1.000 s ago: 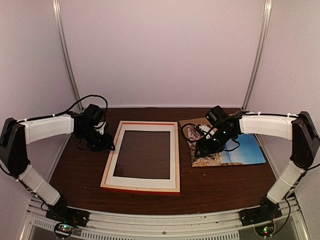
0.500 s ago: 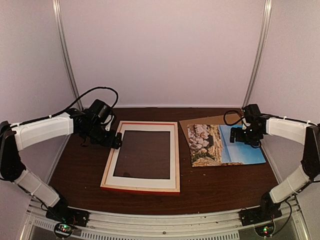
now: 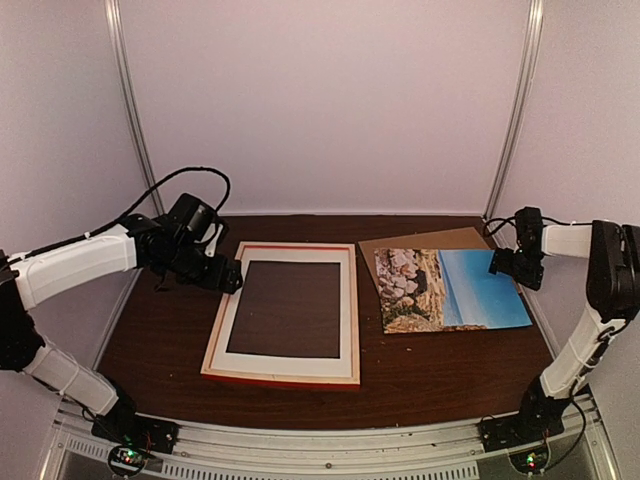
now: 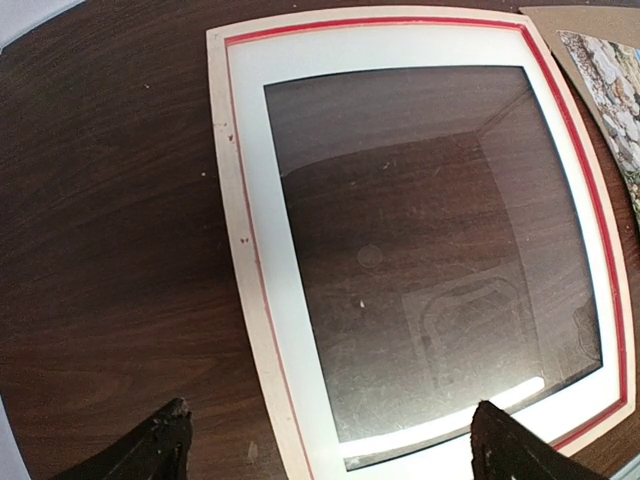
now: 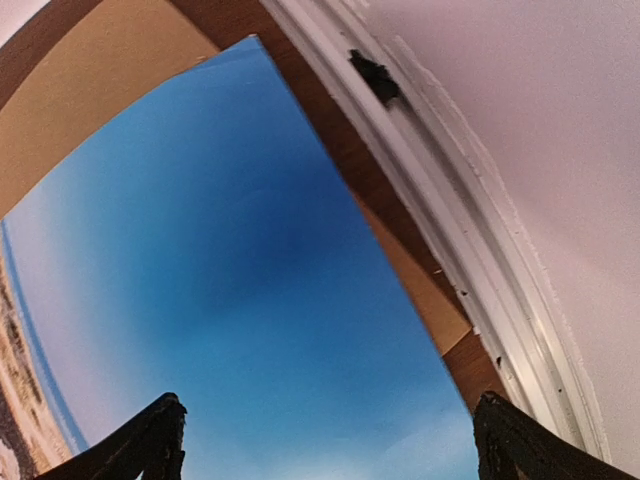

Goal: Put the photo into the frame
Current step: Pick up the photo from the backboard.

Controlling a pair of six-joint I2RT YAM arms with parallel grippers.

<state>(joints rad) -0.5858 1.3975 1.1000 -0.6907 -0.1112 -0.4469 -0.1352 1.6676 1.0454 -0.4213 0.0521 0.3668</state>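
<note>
Top external: frame (image 3: 280, 376) lies flat at centre of the surface (image 3: 150, 340), pale back up, white mat (image 4: 400, 45) seated inside it. Photo (image 3: 455, 290) lies at 3 o'clock of the frame, close beside it, print up, on a brown board (image 3: 420, 240).

Left pincer (image 3: 232, 275) hovers at the frame's 10 o'clock corner, released and empty. Left wrist view shows the fingertips spread wide with only frame and mat below. Right pincer (image 3: 505, 265) sits at the photo's 2 o'clock edge, also released, holding nothing. Right wrist view shows blue print between the spread tips.

Step, by my read: reaching for the photo, nothing grasped yet and insertion not begun. Next move likely calls for the right pincer to drop to the photo's 3 o'clock edge, pinch paper only and not the board, then carry it toward 9 o'clock and lay it square over the mat window. Thin flat paper probably makes that edge hard to catch.
</note>
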